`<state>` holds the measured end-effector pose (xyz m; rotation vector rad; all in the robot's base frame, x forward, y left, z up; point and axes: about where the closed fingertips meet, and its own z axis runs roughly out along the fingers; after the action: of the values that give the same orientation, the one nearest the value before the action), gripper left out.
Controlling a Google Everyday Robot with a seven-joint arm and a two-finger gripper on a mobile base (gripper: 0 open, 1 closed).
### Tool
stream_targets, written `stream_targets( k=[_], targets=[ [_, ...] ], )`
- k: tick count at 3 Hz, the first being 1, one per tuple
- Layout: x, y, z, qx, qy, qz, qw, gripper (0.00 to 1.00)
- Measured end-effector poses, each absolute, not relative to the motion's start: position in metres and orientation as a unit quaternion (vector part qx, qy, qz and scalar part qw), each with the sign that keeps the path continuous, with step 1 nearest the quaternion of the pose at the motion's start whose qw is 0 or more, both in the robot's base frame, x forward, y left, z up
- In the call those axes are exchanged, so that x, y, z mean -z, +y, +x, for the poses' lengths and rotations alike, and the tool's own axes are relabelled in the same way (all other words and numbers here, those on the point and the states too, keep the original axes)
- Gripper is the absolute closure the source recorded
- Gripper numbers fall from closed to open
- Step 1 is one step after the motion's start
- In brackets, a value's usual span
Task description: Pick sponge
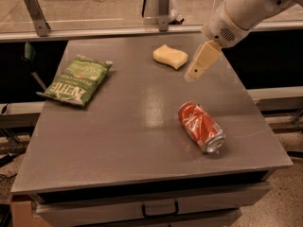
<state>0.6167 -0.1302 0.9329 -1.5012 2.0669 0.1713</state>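
The sponge [170, 56] is a small pale yellow foam block with wavy sides. It lies flat on the grey table [123, 126] near the far edge, right of the middle. My gripper [195, 74] hangs from the white arm that comes in from the upper right. Its cream fingers point down and to the left, just right of the sponge and above the table. It holds nothing.
A crushed red soda can [200, 126] lies on its side at the front right of the table. A green chip bag [76, 80] lies at the left. A metal rail [94, 31] runs behind the table. A drawer with a handle [160, 208] sits below the front edge.
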Motion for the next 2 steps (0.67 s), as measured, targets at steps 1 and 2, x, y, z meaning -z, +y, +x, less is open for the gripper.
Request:
stream_targets(
  k=[1,2],
  targets=[
    [-0.930,-0.124,0.629,-0.064,0.775,-0.556,0.294,0.00],
    [-0.919,-0.100,0.658,-0.078,0.770,-0.550,0.313,0.00]
  ],
)
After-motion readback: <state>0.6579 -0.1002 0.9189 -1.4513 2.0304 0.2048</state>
